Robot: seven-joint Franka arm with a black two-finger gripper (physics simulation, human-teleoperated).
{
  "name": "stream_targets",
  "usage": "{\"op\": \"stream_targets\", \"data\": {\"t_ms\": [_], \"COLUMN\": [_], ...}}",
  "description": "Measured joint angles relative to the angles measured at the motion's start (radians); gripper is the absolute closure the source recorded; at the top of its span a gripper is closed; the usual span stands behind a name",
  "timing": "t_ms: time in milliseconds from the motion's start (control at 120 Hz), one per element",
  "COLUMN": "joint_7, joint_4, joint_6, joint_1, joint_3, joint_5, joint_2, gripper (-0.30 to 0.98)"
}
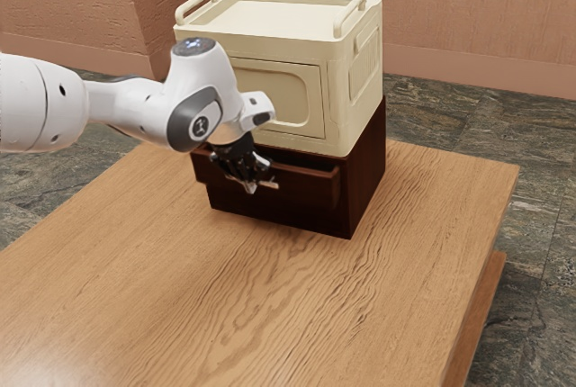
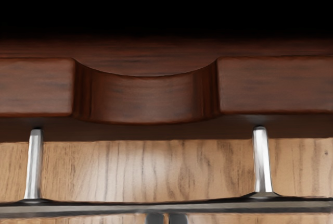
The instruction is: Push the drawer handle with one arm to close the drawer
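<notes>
My gripper (image 1: 253,181) is at the front of the dark brown drawer (image 1: 317,186), beside its light metal handle (image 1: 269,184). The drawer stands partly pulled out, with a dark gap above its front. In the wrist view the drawer's front panel (image 2: 276,86) has a curved notch, and two silver posts carry the long handle bar (image 2: 140,208). The tips of my gripper (image 2: 166,218) are side by side, nearly together, on the outer side of the bar, with nothing held between them. Whether they touch the bar I cannot tell.
A cream storage box (image 1: 360,99) with a tray-like top and two raised handles stands on the brown drawer cabinet (image 1: 366,175). Both rest on the wooden table (image 1: 270,297), toward its far side. The table's edge runs along the exterior view's right.
</notes>
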Motion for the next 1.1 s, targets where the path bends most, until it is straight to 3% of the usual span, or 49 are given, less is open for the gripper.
{"op": "stream_targets", "data": {"t_ms": [742,808,875,925,975,1100], "joint_7": [0.013,0.013,0.01,0.007,0.005,0.001], "joint_4": [0.089,-0.014,-0.17,-0.206,-0.098,0.251], "joint_6": [0.071,0.062,0.013,-0.086,-0.217,-0.56], "joint_1": [0.004,-0.001,-0.031,-0.046,-0.048,-0.067], "joint_3": [-0.002,0.003,0.01,0.006,0.005,-0.005], "joint_5": [-0.009,-0.025,-0.034,-0.023,-0.008,0.04], "joint_2": [0.083,-0.013,-0.237,-0.408,-0.479,-0.508], "gripper": [0.79,0.79,0.78,0.67,0.55,0.32]}}
